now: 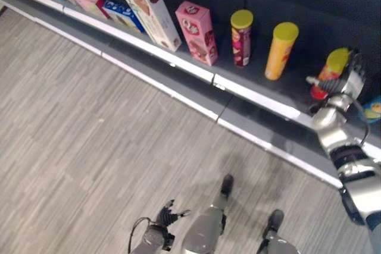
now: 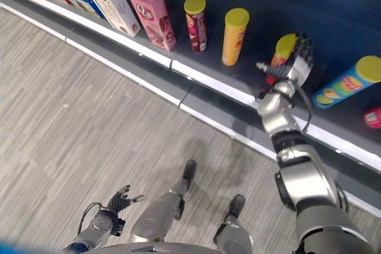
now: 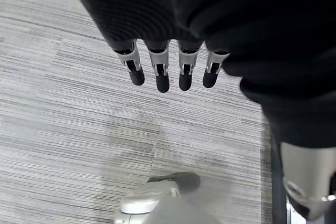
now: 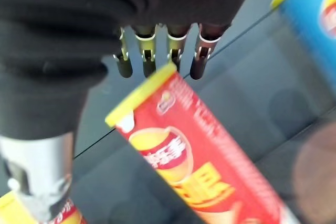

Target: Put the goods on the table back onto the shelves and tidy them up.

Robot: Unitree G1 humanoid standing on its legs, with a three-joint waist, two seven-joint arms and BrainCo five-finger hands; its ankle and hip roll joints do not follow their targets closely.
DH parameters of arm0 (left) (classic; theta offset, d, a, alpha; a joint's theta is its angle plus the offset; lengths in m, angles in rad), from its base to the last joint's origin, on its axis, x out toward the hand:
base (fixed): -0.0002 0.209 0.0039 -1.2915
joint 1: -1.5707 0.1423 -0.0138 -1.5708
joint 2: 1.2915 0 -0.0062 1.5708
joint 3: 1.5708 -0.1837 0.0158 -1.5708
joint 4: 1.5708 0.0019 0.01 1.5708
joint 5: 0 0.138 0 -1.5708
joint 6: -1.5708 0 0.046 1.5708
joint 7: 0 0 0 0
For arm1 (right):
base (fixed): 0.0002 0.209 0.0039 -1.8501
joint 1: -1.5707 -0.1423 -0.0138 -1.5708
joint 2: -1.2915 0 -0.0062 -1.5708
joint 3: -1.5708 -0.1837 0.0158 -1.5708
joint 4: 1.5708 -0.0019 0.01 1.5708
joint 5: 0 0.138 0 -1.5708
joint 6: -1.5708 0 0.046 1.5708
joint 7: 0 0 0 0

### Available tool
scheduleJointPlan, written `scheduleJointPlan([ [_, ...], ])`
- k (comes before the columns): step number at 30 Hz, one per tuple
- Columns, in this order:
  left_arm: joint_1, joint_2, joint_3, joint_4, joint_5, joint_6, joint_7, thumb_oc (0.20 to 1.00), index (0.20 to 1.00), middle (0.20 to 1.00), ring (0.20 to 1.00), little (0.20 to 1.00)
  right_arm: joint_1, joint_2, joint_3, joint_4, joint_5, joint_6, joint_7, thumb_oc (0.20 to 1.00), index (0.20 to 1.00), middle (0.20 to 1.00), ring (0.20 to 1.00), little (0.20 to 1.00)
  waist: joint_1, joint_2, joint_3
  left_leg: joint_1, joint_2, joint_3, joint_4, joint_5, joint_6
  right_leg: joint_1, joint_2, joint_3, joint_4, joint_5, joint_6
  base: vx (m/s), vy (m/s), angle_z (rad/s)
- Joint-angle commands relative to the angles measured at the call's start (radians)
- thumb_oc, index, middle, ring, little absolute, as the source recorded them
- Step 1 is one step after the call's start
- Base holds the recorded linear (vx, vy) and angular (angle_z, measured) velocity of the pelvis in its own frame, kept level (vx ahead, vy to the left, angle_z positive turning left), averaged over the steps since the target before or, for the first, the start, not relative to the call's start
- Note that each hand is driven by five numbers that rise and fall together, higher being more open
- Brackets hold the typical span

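right hand [image 2: 296, 63] at red yellow-lidded cylindrical can [image 4: 199, 166] on dark shelf [image 1: 262, 90], fingers straight, gripping nothing. left hand [image 2: 119, 197] relaxed, empty. advice: stand can upright in row.

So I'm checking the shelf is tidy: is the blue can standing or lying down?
Standing: the blue can is upright on the shelf, yellow lid on top.

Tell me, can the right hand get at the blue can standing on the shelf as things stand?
Probably yes. The right hand, fingers open, sits at the red can with the yellow lid, and the blue can stands next to it on the same shelf. Nothing stands between them.
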Motion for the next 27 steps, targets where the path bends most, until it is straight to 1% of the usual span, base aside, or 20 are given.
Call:
scheduleJointPlan([
  [1,0.018,0.003,-0.023,0.087,0.055,0.014,0.004,1.0,1.0,1.0,1.0,1.0,0.032,-0.079,0.008,-0.086,-0.09,-0.038,-0.005,1.0,1.0,1.0,1.0,1.0,-0.002,-0.013,-0.087,0.071,0.0,0.028,0.018,-0.17,-0.026,-0.048,-0.057,0.148,0.054,-0.071,0.016,0.03,-0.02,-0.06],
  [2,0.025,0.008,-0.003,0.103,0.066,0.019,0.002,1.0,1.0,1.0,1.0,1.0,0.066,-0.071,-0.003,-0.127,-0.109,-0.048,0.013,1.0,1.0,1.0,1.0,1.0,-0.007,-0.03,-0.093,0.081,0.006,0.045,0.022,-0.179,-0.025,-0.051,-0.052,0.163,0.049,-0.066,0.017,-0.02,-0.01,-0.09],
  [5,0.031,0.018,0.015,0.12,0.072,0.013,0.007,1.0,1.0,1.0,1.0,1.0,0.022,-0.075,0.009,-0.077,-0.081,-0.064,0.029,1.0,1.0,1.0,1.0,1.0,-0.007,-0.044,-0.09,0.08,0.013,0.076,0.024,-0.177,-0.025,-0.074,-0.049,0.185,0.043,-0.047,0.02,-0.06,0.004,-0.46],
  [7,0.03,0.022,0.015,0.122,0.073,0.011,0.01,1.0,1.0,1.0,1.0,1.0,0.003,-0.078,0.021,-0.05,-0.068,-0.067,0.035,1.0,1.0,1.0,1.0,1.0,-0.002,-0.046,-0.09,0.082,0.016,0.084,0.021,-0.175,-0.025,-0.079,-0.047,0.193,0.037,-0.041,0.02,-0.01,0.0,-0.54],
  [10,0.037,0.027,0.008,0.109,0.053,0.003,0.012,1.0,1.0,1.0,1.0,1.0,-0.041,-0.122,0.052,0.001,-0.042,-0.068,0.053,1.0,1.0,1.0,1.0,1.0,-0.007,-0.047,-0.086,0.084,0.019,0.088,0.017,-0.166,-0.032,-0.077,-0.044,0.2,0.031,-0.039,0.019,0.0,-0.003,-0.29],
  [12,0.042,0.023,0.014,0.112,0.049,0.006,0.012,1.0,1.0,1.0,1.0,1.0,-0.033,-0.129,0.045,-0.024,-0.027,-0.075,0.061,1.0,1.0,1.0,1.0,1.0,-0.017,-0.048,-0.086,0.092,0.022,0.088,0.016,-0.167,-0.032,-0.07,-0.043,0.202,0.036,-0.045,0.017,0.03,0.008,-0.02],
  [14,0.046,0.023,0.034,0.128,0.059,0.016,0.009,1.0,1.0,1.0,1.0,1.0,0.006,-0.129,0.037,-0.103,-0.023,-0.087,0.094,1.0,1.0,1.0,1.0,1.0,-0.03,-0.055,-0.092,0.102,0.024,0.091,0.015,-0.172,-0.03,-0.06,-0.041,0.201,0.039,-0.05,0.016,0.02,0.002,0.01],
  [15,0.046,0.023,0.033,0.129,0.06,0.015,0.009,1.0,1.0,1.0,1.0,1.0,0.009,-0.129,0.035,-0.107,-0.024,-0.086,0.096,1.0,1.0,1.0,1.0,1.0,-0.03,-0.055,-0.092,0.103,0.024,0.09,0.015,-0.172,-0.03,-0.059,-0.041,0.201,0.039,-0.05,0.016,0.04,-0.001,0.01],
  [18,0.06,0.02,0.072,0.157,0.091,0.034,0.001,1.0,1.0,1.0,1.0,1.0,0.126,-0.133,0.003,-0.29,-0.003,-0.121,0.191,1.0,1.0,1.0,1.0,1.0,-0.054,-0.074,-0.105,0.124,0.028,0.097,0.013,-0.186,-0.026,-0.046,-0.04,0.202,0.046,-0.055,0.016,0.06,0.0,0.03],
  [19,0.067,0.022,0.083,0.165,0.107,0.037,-0.001,1.0,1.0,1.0,1.0,1.0,0.18,-0.142,-0.017,-0.37,0.014,-0.141,0.24,1.0,1.0,1.0,1.0,1.0,-0.063,-0.082,-0.11,0.134,0.03,0.102,0.013,-0.191,-0.025,-0.042,-0.04,0.205,0.049,-0.056,0.016,0.07,0.019,0.08],
  [20,0.073,0.023,0.115,0.173,0.122,0.043,-0.007,1.0,1.0,1.0,1.0,1.0,0.27,-0.155,-0.045,-0.5,0.055,-0.188,0.314,1.0,1.0,1.0,1.0,1.0,-0.083,-0.096,-0.116,0.151,0.033,0.115,0.012,-0.201,-0.022,-0.038,-0.039,0.208,0.053,-0.058,0.018,0.07,0.02,0.06],
  [22,0.081,0.033,0.144,0.169,0.139,0.046,-0.026,1.0,1.0,1.0,1.0,1.0,0.378,-0.174,-0.078,-0.63,0.179,-0.25,0.438,1.0,1.0,1.0,1.0,1.0,-0.098,-0.11,-0.125,0.165,0.038,0.127,0.012,-0.208,-0.022,-0.032,-0.037,0.214,0.053,-0.06,0.021,0.05,0.009,-0.05],
  [23,0.082,0.034,0.142,0.168,0.14,0.046,-0.026,1.0,1.0,1.0,1.0,1.0,0.384,-0.174,-0.083,-0.635,0.18,-0.248,0.441,1.0,1.0,1.0,1.0,1.0,-0.096,-0.111,-0.126,0.166,0.038,0.127,0.012,-0.208,-0.022,-0.031,-0.037,0.214,0.053,-0.06,0.021,0.04,0.006,-0.13],
  [25,0.082,0.039,0.172,0.171,0.14,0.046,-0.043,1.0,1.0,1.0,1.0,1.0,0.477,-0.171,-0.105,-0.698,0.328,-0.297,0.565,1.0,1.0,1.0,1.0,1.0,-0.112,-0.125,-0.134,0.181,0.04,0.143,0.013,-0.215,-0.02,-0.026,-0.037,0.222,0.054,-0.06,0.023,0.06,0.028,-0.2],
  [26,0.081,0.044,0.196,0.168,0.146,0.045,-0.07,1.0,1.0,1.0,1.0,1.0,0.577,-0.183,-0.119,-0.759,0.498,-0.323,0.724,1.0,1.0,1.0,1.0,1.0,-0.133,-0.136,-0.143,0.195,0.044,0.161,0.013,-0.22,-0.022,-0.022,-0.038,0.232,0.056,-0.06,0.027,0.08,0.049,-0.22],
  [27,0.081,0.046,0.201,0.167,0.144,0.041,-0.081,1.0,1.0,1.0,1.0,1.0,0.617,-0.187,-0.123,-0.775,0.588,-0.324,0.798,1.0,1.0,1.0,1.0,1.0,-0.141,-0.14,-0.148,0.202,0.045,0.168,0.013,-0.223,-0.022,-0.02,-0.038,0.238,0.056,-0.06,0.028,0.06,0.043,-0.2],
])
